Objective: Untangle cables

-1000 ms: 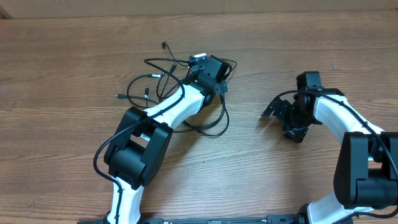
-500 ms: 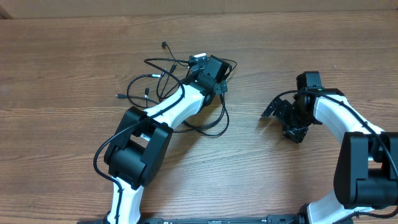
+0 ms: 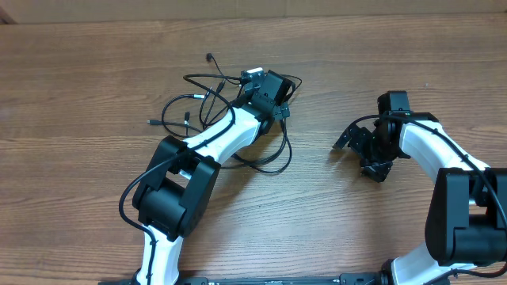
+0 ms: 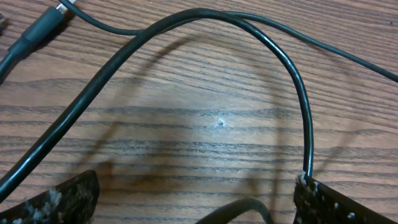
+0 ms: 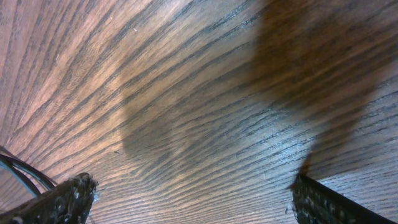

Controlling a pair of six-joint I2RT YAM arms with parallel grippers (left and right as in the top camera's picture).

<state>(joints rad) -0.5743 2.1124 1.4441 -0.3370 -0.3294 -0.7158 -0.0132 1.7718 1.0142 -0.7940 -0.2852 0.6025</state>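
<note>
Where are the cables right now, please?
In the overhead view, the cables sprawl left of centre, under the left end effector, well apart from the right end effector.

Overhead, my left arm [image 3: 226, 131] covers the middle of the cables [image 3: 190, 96], so I can't tell how the strands cross under there, and the plug tips are too tiny to read. Wrist cams: the left gripper [image 4: 196, 202] and right gripper [image 5: 189, 196] both only show finger stubs, bottom edge chops the rest. One plug [image 4: 37, 28] is cropped top-left.
</note>
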